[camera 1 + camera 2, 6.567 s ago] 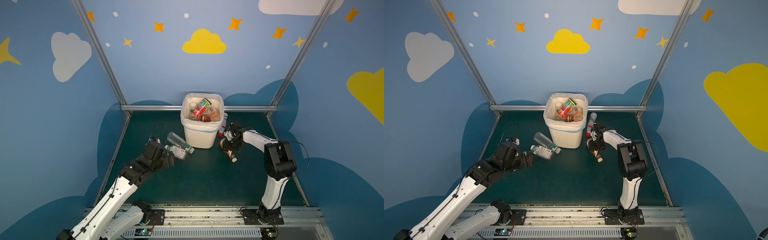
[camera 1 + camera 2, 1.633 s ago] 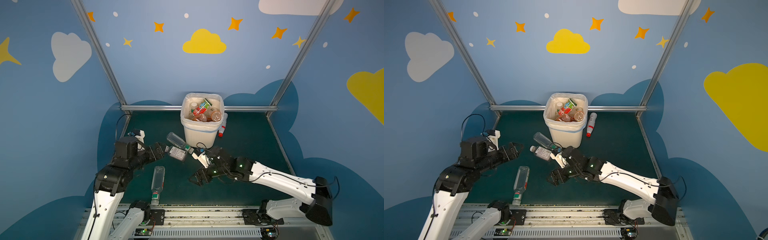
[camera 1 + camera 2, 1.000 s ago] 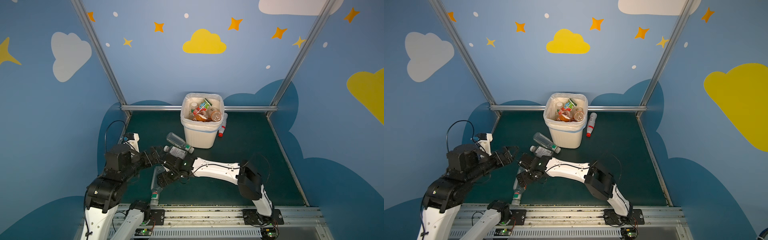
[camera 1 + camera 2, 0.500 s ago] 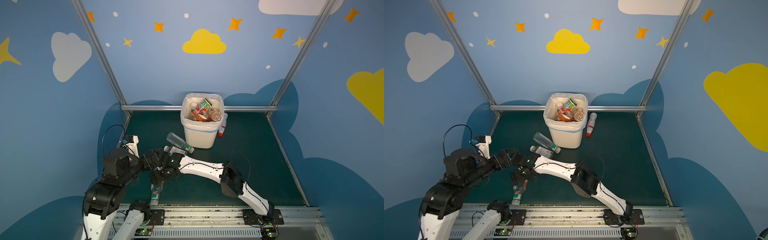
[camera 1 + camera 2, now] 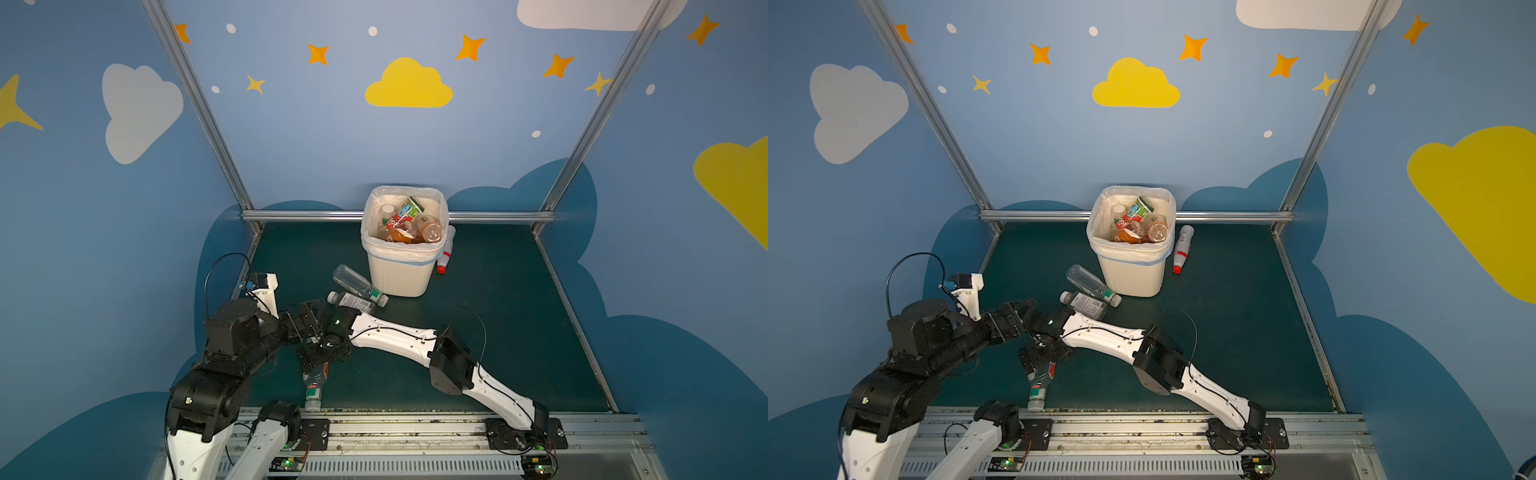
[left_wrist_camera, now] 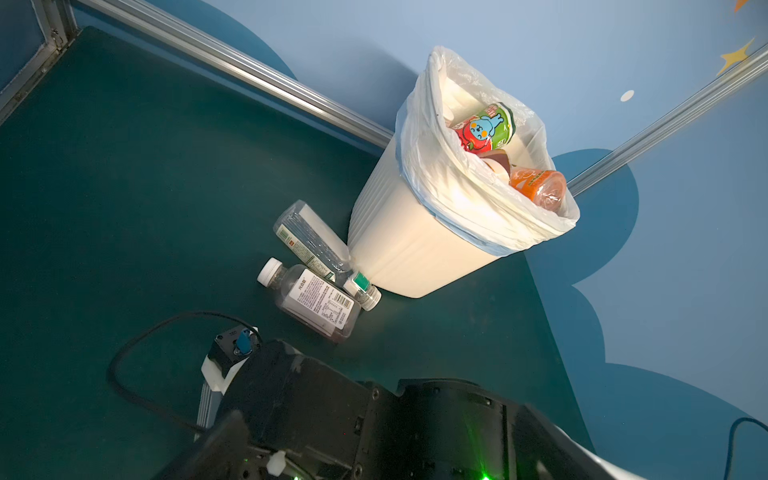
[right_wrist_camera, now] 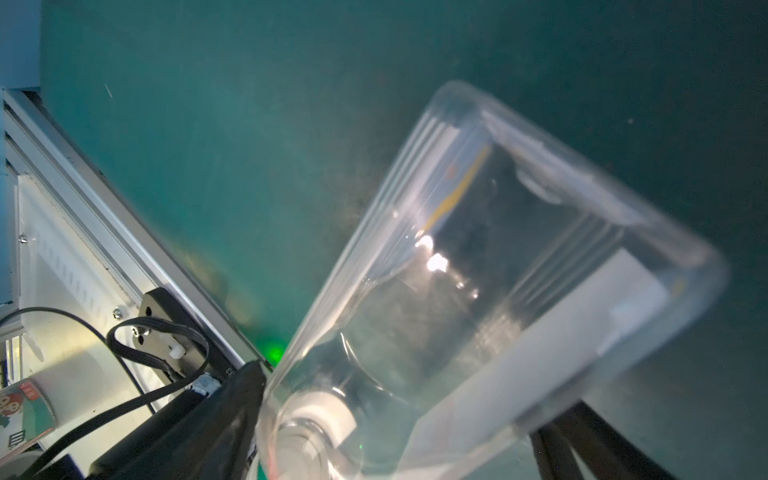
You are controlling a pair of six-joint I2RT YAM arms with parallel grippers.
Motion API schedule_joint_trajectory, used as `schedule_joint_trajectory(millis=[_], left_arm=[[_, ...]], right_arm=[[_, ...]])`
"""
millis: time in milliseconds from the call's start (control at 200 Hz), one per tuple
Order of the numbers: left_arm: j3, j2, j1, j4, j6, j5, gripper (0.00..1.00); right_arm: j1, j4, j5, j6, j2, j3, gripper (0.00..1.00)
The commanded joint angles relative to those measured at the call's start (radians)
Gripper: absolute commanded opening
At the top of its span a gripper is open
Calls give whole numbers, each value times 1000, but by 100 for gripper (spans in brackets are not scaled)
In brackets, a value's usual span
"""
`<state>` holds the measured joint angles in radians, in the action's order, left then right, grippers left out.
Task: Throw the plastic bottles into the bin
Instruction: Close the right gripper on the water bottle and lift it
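My right gripper (image 5: 318, 360) has swung across, astride the clear red-labelled plastic bottle (image 5: 313, 385); its base is tilted up off the mat, I judge.

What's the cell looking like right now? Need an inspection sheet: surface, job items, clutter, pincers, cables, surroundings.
Surface: dark green mat, no spills seen.
Job's things: lined bin at the back, binned bottles piled close to its rim. Four loose: green-capped bottle and white-capped bottle side by side at its front, red-capped bottle lying beside it, clear bottle by the front rail.
Clutter: nothing seen.
Grippers: left pincer open, empty. Right pincer astride the clear bottle; contact cannot be told.
Cables: left-arm cable loop and right-arm cable loop, no snag seen.
Surroundings: blue walls with clouds and stars, aluminium frame.
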<state>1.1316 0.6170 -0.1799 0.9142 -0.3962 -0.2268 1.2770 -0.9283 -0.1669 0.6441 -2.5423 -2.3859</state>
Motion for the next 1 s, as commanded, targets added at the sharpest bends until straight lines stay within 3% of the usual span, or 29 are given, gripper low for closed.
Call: schedule_joint_trajectory(millis=[0,335,616,741,891,996], left_arm=[[-6,-4,-1,-18,24,6,100],[-35,7,0,-37,20,-5,100],[-81,41,-1,-72,4,-33,100],[-108,55,-1,-81,0,-32,100],[-125,88,-1,-69,4,-32,100],[-137,103,-1,-66,5,-20,100]], right_arm=[[-16,-87,11,-29,-24,-12,96],[-56,-160,180,-110,102,162,95],[-80,-189,227,-163,153,248,93],[-87,-188,231,-186,176,271,88],[-87,-157,246,-211,253,347,73],[-89,-108,253,-225,353,442,71]])
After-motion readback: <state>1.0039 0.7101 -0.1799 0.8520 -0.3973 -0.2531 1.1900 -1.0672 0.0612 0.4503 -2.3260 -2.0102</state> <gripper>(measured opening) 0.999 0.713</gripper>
